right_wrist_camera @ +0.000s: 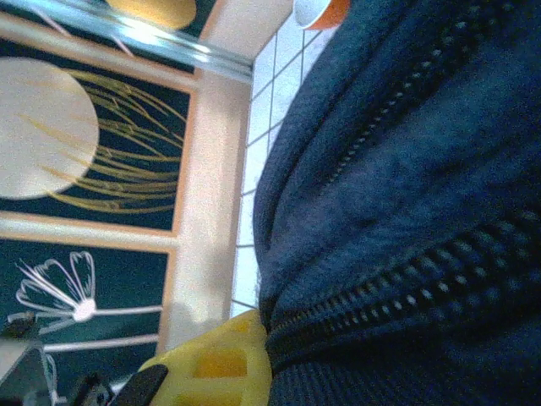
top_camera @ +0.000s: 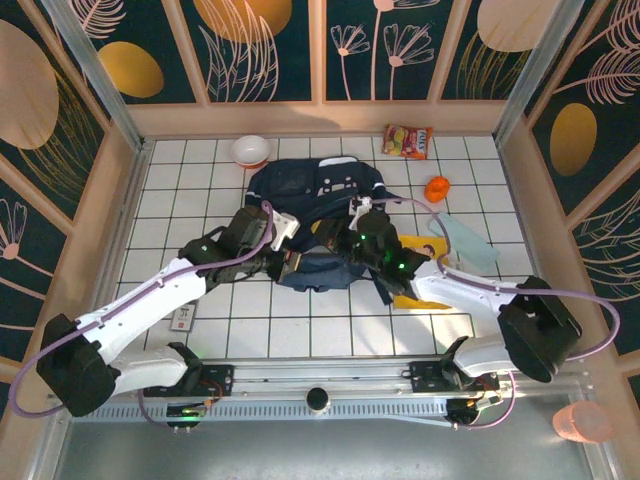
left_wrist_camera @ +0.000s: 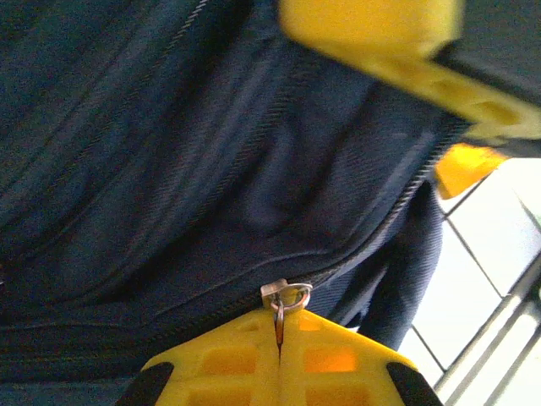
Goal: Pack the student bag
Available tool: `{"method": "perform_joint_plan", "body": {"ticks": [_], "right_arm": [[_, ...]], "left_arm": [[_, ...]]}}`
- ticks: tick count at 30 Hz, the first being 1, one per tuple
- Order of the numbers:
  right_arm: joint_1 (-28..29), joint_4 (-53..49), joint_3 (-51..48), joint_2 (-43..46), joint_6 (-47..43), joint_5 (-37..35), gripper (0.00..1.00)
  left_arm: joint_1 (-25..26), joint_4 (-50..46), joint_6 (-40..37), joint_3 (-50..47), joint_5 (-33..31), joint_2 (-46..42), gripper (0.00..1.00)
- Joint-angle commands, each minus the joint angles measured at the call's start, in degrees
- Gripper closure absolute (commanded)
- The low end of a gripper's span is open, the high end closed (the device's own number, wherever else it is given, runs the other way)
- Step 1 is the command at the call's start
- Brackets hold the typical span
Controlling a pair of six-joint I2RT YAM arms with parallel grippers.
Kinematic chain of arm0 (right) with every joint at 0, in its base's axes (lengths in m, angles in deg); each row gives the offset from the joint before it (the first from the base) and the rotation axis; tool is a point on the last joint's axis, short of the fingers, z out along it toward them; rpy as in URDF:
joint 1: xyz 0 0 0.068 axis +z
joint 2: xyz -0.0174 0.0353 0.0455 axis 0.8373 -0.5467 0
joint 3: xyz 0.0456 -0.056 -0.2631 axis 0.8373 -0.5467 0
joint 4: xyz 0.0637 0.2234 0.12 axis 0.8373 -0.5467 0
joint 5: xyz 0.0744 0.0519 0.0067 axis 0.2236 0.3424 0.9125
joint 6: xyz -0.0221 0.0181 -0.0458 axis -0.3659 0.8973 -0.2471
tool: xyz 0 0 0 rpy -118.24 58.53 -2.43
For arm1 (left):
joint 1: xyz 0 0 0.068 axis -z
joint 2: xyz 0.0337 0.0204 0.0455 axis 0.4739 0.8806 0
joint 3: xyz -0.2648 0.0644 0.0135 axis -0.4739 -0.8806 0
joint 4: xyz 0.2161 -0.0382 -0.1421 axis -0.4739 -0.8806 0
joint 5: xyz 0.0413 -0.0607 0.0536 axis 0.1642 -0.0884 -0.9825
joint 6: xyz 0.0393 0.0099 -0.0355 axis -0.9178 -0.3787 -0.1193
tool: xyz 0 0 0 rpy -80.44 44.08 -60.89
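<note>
Pinching student bag (left_wrist_camera: 211, 169) zipper pull (left_wrist_camera: 287, 298), left claw (left_wrist_camera: 279, 342)

The student bag (top_camera: 315, 200) lies mid-table (top_camera: 300, 330). A bowl (top_camera: 250, 150) sits behind it to the left and a snack packet (top_camera: 408, 141) behind to the right. An orange fruit-like thing and a cloth (top_camera: 468, 240) lie to its right (the orange thing farther back). At the bag's near edge, the left gripper (left_wrist_camera: 279, 347) pinches the zipper pull (left_wrist_camera: 286, 298), with the right gripper (top_camera: 350, 238) beside it.
</note>
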Motion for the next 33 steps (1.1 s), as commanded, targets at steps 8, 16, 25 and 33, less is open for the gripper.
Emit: {"method": "perform_joint_plan", "body": {"ticks": [8,16,25,33], "right_arm": [[-6.59,-8.79,2.64,7.7,-13.53,13.58,1.0],[-11.33,-3.37,1.33,9.72,-11.43,17.5,1.0],[-9.51,-1.41,5.17,1.56,-10.77,16.16,0.89],[-7.19,-2.02,3.77,1.27,-9.47,13.56,0.52]], "left_arm": [[-3.96,0.07,-0.91,0.74,-5.87,-0.98,1.0],[-3.97,5.37,-5.35,-2.54,6.5,-2.5,1.0],[-4.01,33.09,26.4,-10.29,18.7,-5.82,1.0],[-4.02,40.21,40.59,-13.99,19.94,-4.79,1.0]]}}
